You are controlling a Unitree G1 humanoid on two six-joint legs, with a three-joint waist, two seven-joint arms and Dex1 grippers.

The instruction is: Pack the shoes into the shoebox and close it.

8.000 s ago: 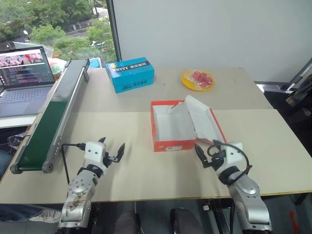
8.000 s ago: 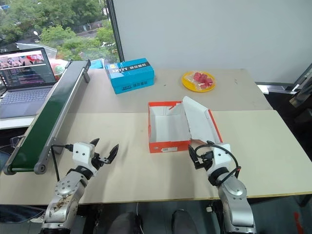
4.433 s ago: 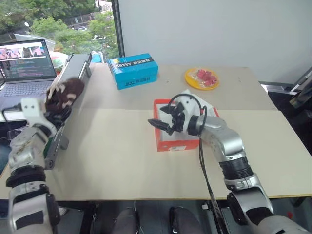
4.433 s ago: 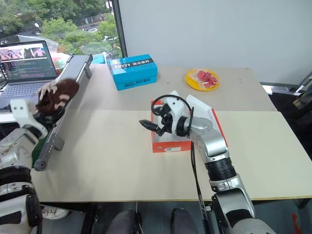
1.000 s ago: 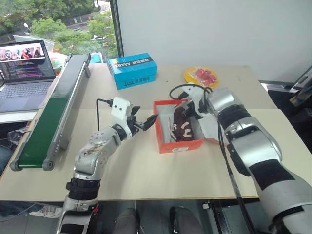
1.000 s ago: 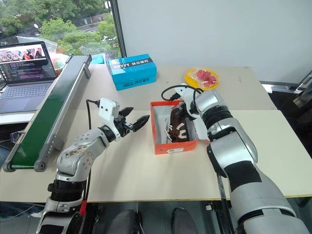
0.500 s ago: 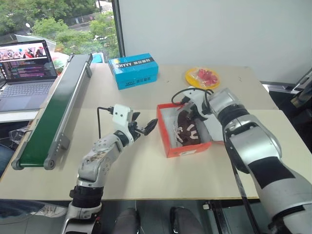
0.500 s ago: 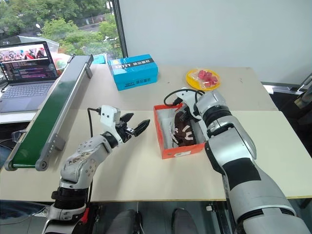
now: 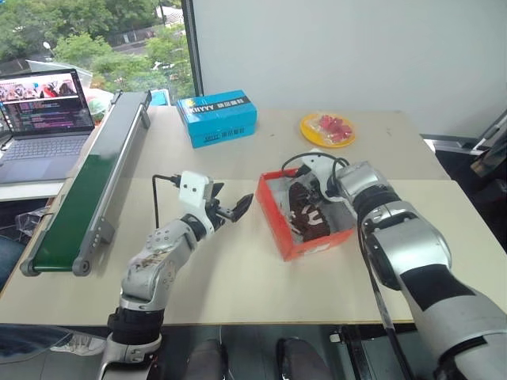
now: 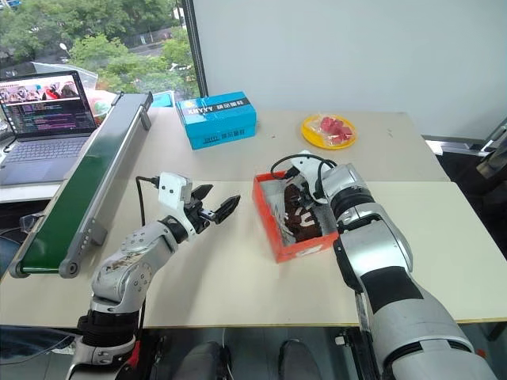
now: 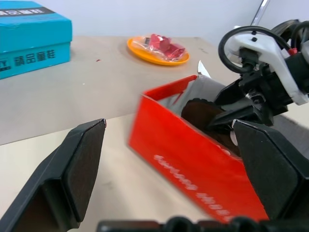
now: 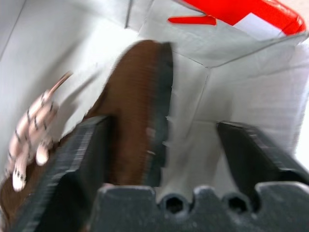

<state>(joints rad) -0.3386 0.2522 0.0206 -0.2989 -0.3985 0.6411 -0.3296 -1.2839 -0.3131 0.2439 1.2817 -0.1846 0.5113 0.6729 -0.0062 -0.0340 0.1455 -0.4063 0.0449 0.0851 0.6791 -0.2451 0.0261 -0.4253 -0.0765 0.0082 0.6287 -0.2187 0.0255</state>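
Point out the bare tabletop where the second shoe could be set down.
Bare table lies along the near edge, in front of the shoebox and left end effector. Another free strip runs between the blue box and yellow plate. It is crowded at the shoebox, where the open right end effector is beside a shoe.

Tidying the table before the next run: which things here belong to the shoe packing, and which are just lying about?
Belongs to the job:
- red-orange cardboard shoebox
- dark brown laced shoe inside it

Lying about:
- blue box with white lettering
- yellow plate of red pieces
- green conveyor belt
- open laptop
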